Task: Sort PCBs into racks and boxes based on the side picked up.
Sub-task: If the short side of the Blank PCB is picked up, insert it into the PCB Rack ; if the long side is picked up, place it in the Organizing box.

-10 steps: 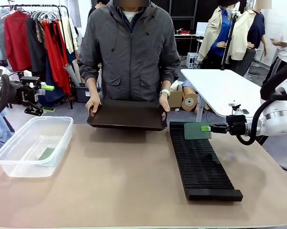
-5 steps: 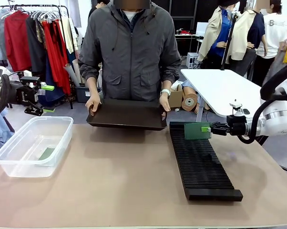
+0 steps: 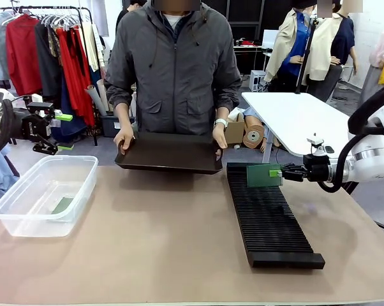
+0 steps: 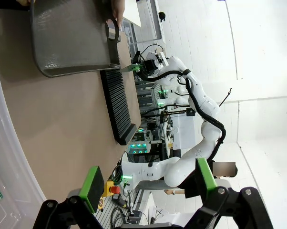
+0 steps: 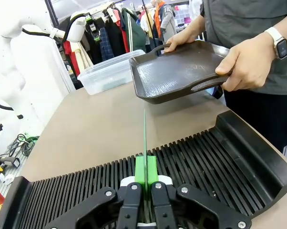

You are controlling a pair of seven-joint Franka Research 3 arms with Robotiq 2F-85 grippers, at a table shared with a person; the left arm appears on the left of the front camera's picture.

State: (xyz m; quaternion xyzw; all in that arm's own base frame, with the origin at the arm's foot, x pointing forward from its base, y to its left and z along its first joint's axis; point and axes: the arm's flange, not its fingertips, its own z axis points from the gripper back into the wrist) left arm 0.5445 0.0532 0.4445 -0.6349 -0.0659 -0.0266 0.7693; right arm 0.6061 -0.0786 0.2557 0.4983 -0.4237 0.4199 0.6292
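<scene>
Right end effector [image 3: 277, 172] turned slightly in place, clamping upright PCB [image 3: 262, 176] over rack [image 3: 270, 223], left end effector [image 3: 63, 132] spread wide

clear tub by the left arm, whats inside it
One green PCB lies flat on the floor of the clear tub, toward its near end. The rest of the floor looks bare. The cloudy wall blurs the board, so which face is up cannot be told.
</scene>
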